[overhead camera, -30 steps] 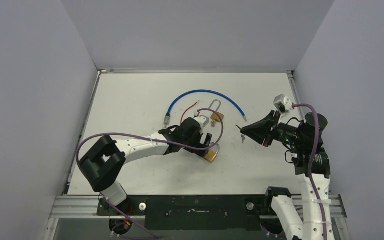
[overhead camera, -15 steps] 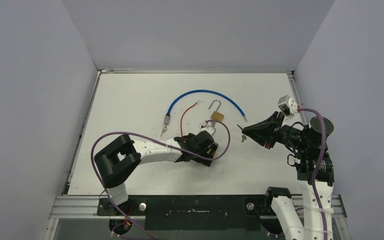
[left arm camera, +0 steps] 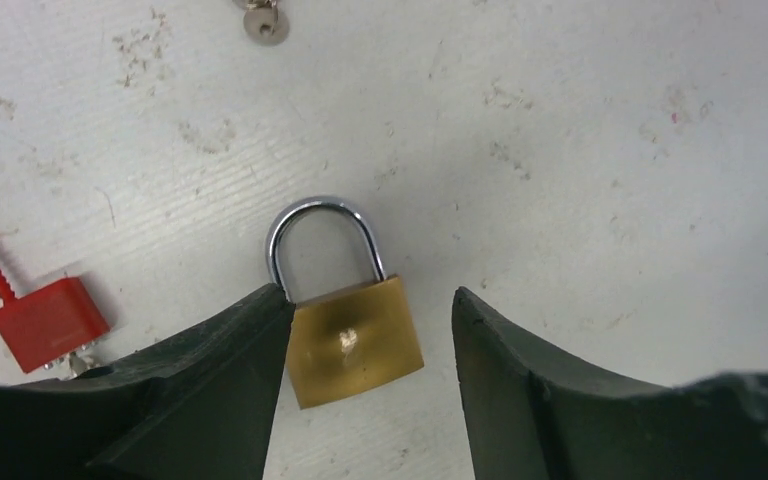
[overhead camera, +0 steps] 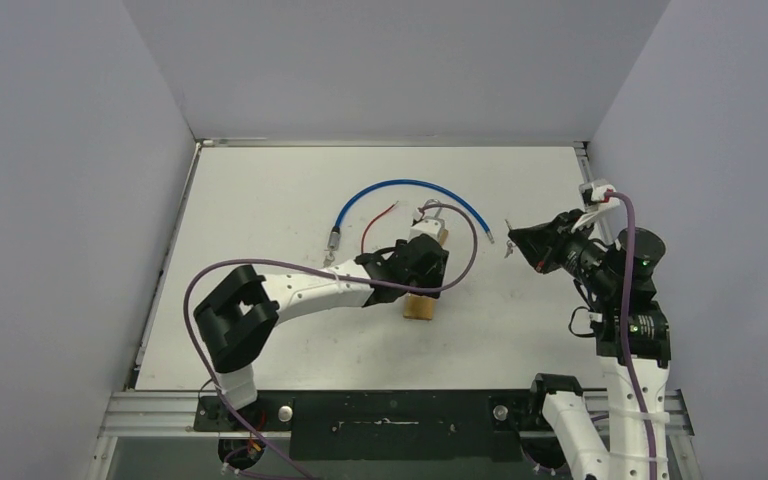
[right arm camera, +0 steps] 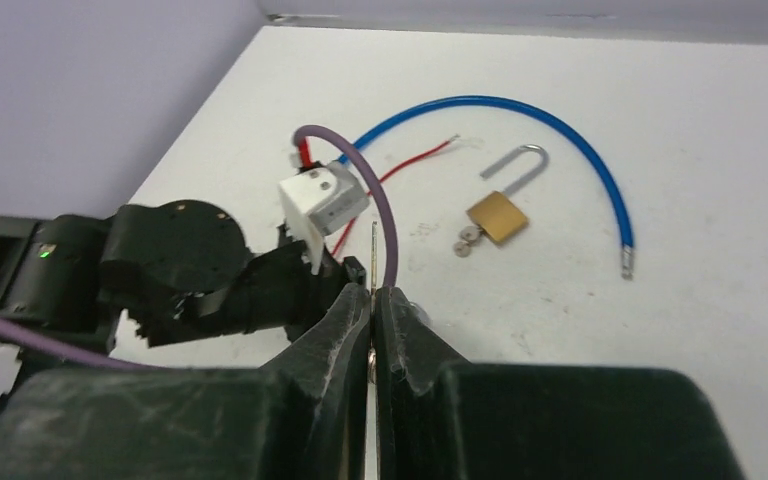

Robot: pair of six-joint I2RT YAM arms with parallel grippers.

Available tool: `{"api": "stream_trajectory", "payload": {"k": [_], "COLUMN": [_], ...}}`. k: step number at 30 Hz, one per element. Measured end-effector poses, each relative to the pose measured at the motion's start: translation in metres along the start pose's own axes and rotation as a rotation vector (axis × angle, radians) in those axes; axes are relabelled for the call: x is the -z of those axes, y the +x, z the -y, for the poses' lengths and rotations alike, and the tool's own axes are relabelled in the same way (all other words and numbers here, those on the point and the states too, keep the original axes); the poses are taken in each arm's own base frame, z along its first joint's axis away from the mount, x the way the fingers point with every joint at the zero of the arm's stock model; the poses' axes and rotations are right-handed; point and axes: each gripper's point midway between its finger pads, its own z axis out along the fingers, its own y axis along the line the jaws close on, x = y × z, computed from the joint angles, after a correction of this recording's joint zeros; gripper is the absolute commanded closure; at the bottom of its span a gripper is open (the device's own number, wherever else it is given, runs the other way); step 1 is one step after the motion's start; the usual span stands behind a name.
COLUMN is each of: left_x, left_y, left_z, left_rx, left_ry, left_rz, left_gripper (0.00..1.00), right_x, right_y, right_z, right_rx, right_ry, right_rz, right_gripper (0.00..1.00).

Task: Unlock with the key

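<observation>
Left gripper [left arm camera: 370, 296] is down low over the table [left arm camera: 610, 150], jaws apart above the brass padlock [left arm camera: 356, 342], whose shackle is closed. Neither finger touches it. On the far side, the right gripper [right arm camera: 373, 297] is pinched tight on the key [right arm camera: 374, 250], blade poking up, well apart from that lock. A second padlock [right arm camera: 498, 214], shackle open, lies under the arc of the blue cable [right arm camera: 560, 125].
</observation>
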Motion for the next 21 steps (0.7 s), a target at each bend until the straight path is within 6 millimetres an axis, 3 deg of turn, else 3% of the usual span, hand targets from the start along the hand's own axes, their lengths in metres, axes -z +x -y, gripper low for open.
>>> {"api": "stream_trajectory", "payload": {"k": [4, 10, 15, 21], "left_x": [-0.017, -0.043, -0.058, -0.066], "left_y": [-0.009, 0.020, 0.040, 0.035], "left_z": [0.012, 0.004, -0.006, -0.005], "left_rx": [0.064, 0.111, 0.126, 0.138], "left_ry": [-0.023, -0.106, -0.181, -0.220], "left_rz": [-0.004, -0.095, -0.151, -0.150], "left_gripper": [0.50, 0.60, 0.62, 0.66], "right_x": [0.001, 0.007, 0.015, 0.022], "right_y": [0.004, 0.020, 0.030, 0.030], "right_z": [0.031, 0.059, 0.070, 0.072], "right_rx": [-0.060, -0.118, -0.147, -0.146], "right_ry": [0.176, 0.340, 0.422, 0.458], "right_rz": [0.005, -0.019, -0.034, -0.018], "right_gripper": [1.00, 1.00, 1.00, 1.00]}}
